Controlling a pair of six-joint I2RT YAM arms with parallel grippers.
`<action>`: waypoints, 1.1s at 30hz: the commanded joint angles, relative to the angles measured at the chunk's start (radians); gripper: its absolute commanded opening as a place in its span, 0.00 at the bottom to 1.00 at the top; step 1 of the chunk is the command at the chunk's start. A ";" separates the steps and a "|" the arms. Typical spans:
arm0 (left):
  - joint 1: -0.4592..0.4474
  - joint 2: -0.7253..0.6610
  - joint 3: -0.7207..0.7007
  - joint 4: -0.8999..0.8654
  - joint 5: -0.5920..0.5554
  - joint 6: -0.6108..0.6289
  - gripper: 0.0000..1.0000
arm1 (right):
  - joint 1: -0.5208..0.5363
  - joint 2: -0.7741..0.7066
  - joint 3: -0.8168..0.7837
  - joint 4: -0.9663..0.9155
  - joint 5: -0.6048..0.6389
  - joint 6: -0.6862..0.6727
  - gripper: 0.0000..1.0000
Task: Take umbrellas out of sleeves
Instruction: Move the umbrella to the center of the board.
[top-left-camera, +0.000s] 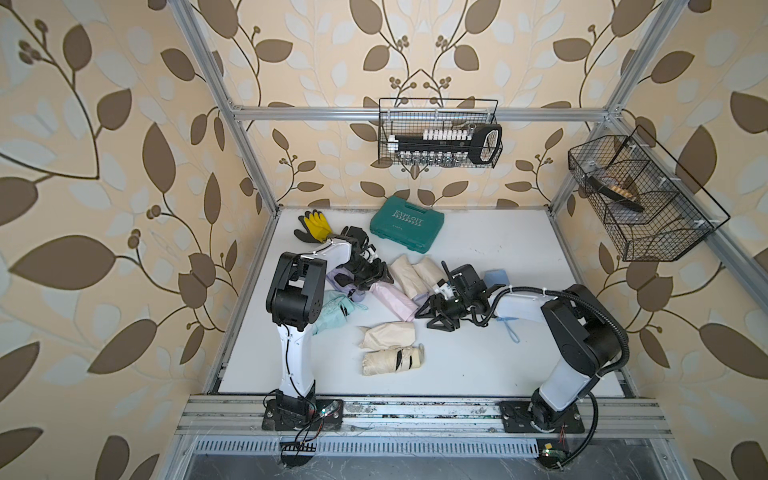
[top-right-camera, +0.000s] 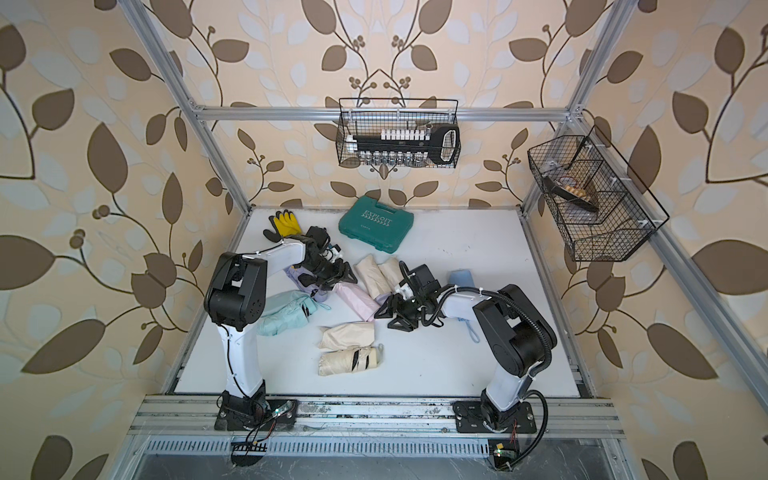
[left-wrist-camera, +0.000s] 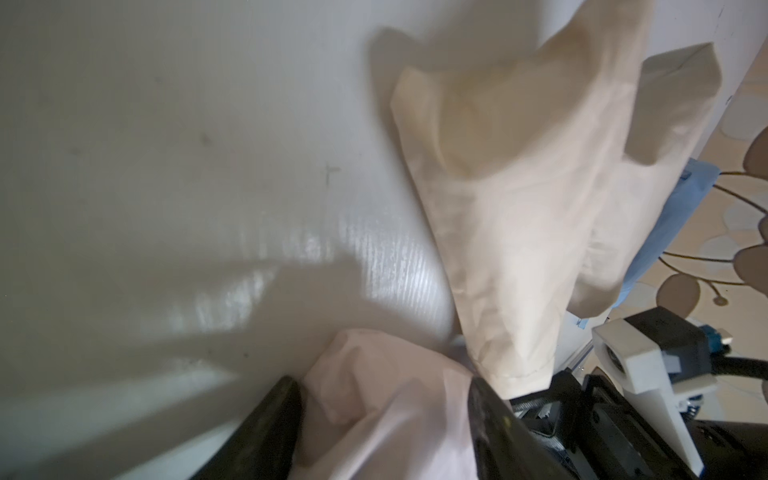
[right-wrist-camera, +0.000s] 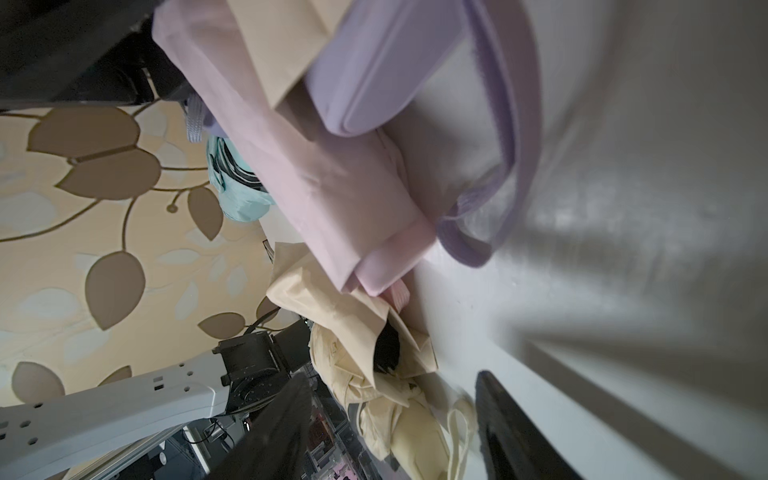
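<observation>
Pink umbrella (right-wrist-camera: 386, 268) lay inside the pink sleeve (top-left-camera: 395, 300), a diagonal bundle at the centre of both top views, with only its stub end poking from the mouth; my left gripper (left-wrist-camera: 382, 380) stood astride the sleeve's other end at the bottom of the left wrist view, cloth filling the gap between my fingers (left-wrist-camera: 266, 432), though I could not tell whether I pinched it or merely bracketed it; my right gripper (right-wrist-camera: 392, 378) was spread wide and empty, just short of the stub; beyond, at lower centre of the top views, a cream umbrella (top-left-camera: 392, 360) lay bare beside a limp cream sleeve (top-left-camera: 388, 334). I judged the risks thus: closing on the stub could catch the sleeve's hem too, so both would travel together; the smooth cloth could slide from my left side under a pull; the lilac wrist loop (right-wrist-camera: 515, 137), curling beside the stub, could snag a finger. Only the right wrist view showed that stub, too small to make out from above; only the left wrist view showed the cloth between my left fingers; only the top views laid out the bundle's whole length between both grippers.
</observation>
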 joint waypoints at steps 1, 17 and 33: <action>0.000 -0.037 -0.023 -0.081 -0.012 0.029 0.65 | 0.005 0.012 -0.039 0.103 0.023 0.043 0.61; 0.023 -0.019 -0.030 -0.093 0.140 0.073 0.49 | 0.004 0.043 -0.038 0.132 0.047 0.054 0.56; 0.020 -0.013 -0.045 -0.077 0.269 0.039 0.47 | -0.003 0.066 -0.063 0.207 0.071 0.065 0.48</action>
